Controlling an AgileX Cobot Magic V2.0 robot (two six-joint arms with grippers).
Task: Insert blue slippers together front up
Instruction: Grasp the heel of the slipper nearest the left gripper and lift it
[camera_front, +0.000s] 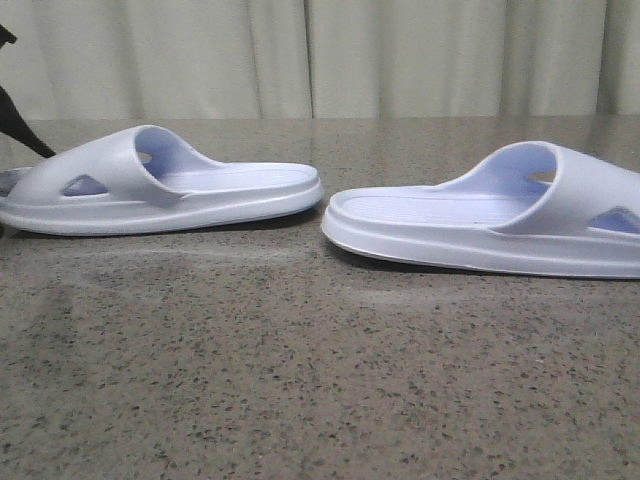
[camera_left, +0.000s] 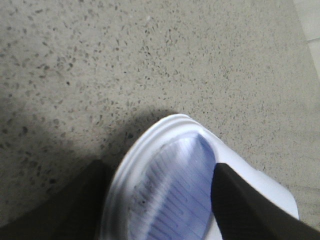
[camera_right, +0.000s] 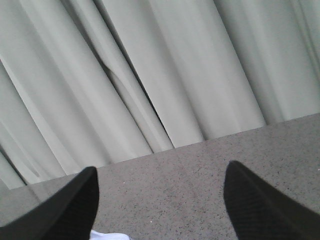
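Blue slippers (camera_front: 160, 185) lie heel to heel on the worktop (camera_front: 300, 380); my left jaws straddle one end wide, right jaws wide, empty.

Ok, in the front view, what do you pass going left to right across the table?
Dark part of the left arm at the left edge → left slipper, its open end towards the middle → right slipper, its strap towards the right edge.
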